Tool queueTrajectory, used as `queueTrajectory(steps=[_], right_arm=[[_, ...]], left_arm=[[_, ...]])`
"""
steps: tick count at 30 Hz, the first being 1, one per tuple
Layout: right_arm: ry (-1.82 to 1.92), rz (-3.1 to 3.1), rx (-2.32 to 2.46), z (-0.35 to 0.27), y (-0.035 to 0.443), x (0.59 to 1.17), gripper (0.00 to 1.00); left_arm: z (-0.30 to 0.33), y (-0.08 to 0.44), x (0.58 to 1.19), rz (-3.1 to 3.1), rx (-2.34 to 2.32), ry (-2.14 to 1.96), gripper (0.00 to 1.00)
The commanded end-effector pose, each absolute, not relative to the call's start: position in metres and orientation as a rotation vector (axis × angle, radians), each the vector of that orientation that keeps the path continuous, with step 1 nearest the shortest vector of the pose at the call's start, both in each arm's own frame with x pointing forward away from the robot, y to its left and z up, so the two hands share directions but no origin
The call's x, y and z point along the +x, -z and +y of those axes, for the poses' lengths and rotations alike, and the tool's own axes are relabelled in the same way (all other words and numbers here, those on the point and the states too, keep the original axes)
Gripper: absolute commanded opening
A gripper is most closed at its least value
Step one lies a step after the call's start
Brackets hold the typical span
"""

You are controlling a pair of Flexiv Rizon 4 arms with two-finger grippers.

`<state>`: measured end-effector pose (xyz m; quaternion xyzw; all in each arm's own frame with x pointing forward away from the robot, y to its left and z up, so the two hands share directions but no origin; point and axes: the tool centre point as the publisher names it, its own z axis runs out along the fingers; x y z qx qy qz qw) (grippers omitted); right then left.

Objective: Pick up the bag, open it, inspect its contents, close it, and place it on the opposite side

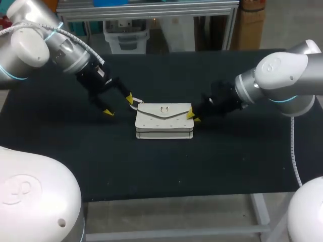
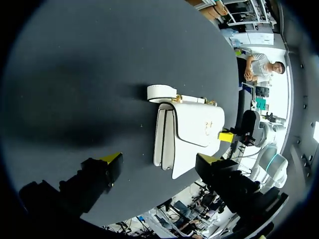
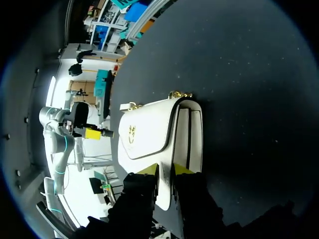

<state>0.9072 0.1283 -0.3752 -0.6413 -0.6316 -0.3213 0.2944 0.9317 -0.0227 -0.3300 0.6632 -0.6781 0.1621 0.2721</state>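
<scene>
Two robot arms reach over a wide black table [image 1: 60, 151], the left arm [image 1: 30, 45] coming in from the far left corner and the right arm [image 1: 282, 75] from the right side. A white bag [image 1: 164, 123] lies flat at the middle of the table between them, with its flap facing up and shut. The right gripper [image 3: 165, 170] sits at the bag's right end, its two fingers clenched on the end of the flap, one on each side. From above its dark body blends into the table and only the yellow tips stand out. The left gripper [image 1: 118, 105] is just beside the bag's left end with its fingers spread wide and grasping nothing. A short white strap [image 2: 162, 93] loops out from that end, fixed by gold chain links. One yellow fingertip sits right at the loop, and whether it touches the strap is hard to make out. A small gold clasp [image 1: 164, 108] marks the middle of the flap; its shape is too small to tell.
</scene>
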Motion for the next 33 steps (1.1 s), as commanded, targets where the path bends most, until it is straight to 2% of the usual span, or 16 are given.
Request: queueTrajectory(steps=[1,22,33], right_arm=[[0.841,-1.695,-1.691,0.127,0.379,0.917,0.0],[0.848,-1.798,-1.815,0.017,0.369,0.964,0.0],[0.848,-1.798,-1.815,0.017,0.369,0.964,0.0]], left_arm=[[-0.02,0.324,0.939,-1.868,1.764,-0.407,1.0],[0.016,0.311,0.966,-2.152,1.784,-0.317,1.0],[0.016,0.311,0.966,-2.152,1.784,-0.317,1.0]])
